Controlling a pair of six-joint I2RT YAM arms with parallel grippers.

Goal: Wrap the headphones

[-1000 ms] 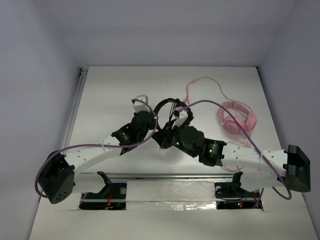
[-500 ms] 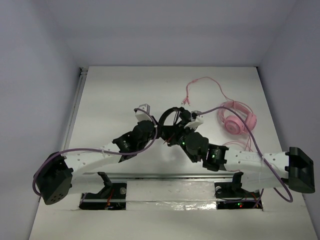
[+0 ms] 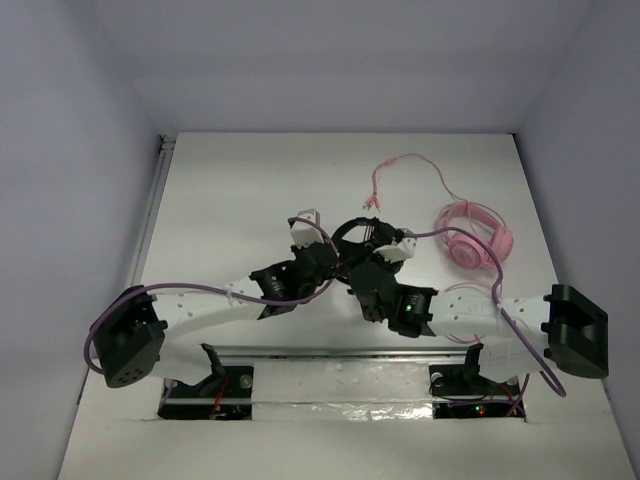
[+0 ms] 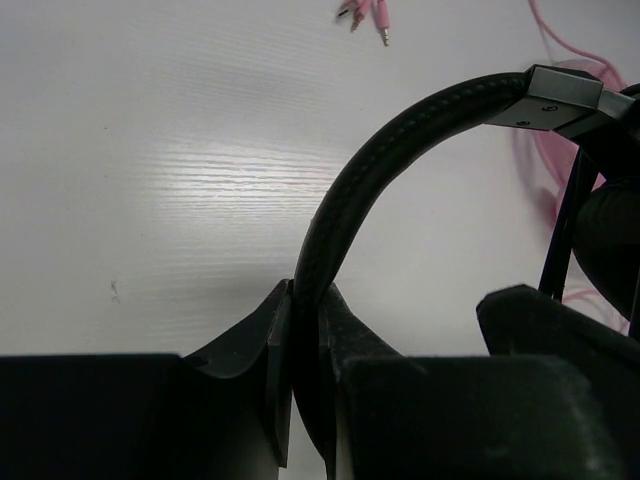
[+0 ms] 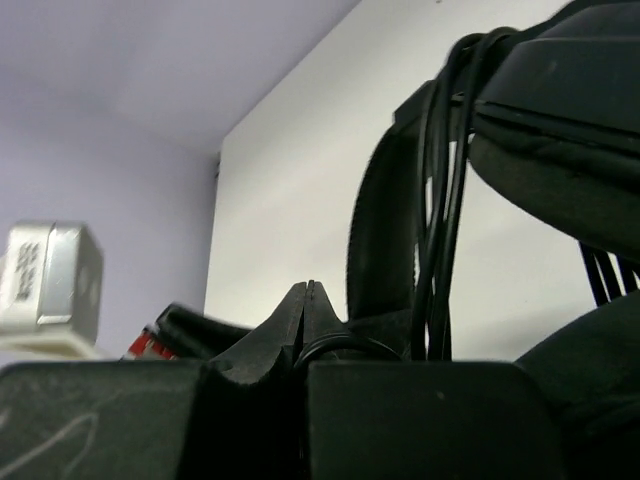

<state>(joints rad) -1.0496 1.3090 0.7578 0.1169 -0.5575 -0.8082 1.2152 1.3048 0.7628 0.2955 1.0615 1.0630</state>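
The black headphones (image 3: 356, 236) are held between both arms at the table's middle. My left gripper (image 4: 306, 300) is shut on their padded headband (image 4: 400, 130), which arches up to the right toward a metal slider. It shows in the top view (image 3: 330, 262). My right gripper (image 5: 309, 292) is shut, with a loop of the thin black cable (image 5: 340, 346) coming out between its jaws. Several cable strands (image 5: 440, 200) run over the headphones beside an earcup (image 5: 570, 130). It shows in the top view (image 3: 366, 268).
Pink headphones (image 3: 474, 236) lie on the table to the right, their pink cable (image 3: 410, 162) curling back to plugs (image 3: 374, 200). The plugs (image 4: 365, 12) and pink cable (image 4: 548, 170) show in the left wrist view. A rail (image 3: 340, 350) runs along the near edge.
Both arms have moved to the right with the black headphones, and the grippers have come closer together. The right wrist has turned. The pink headphones have not moved.
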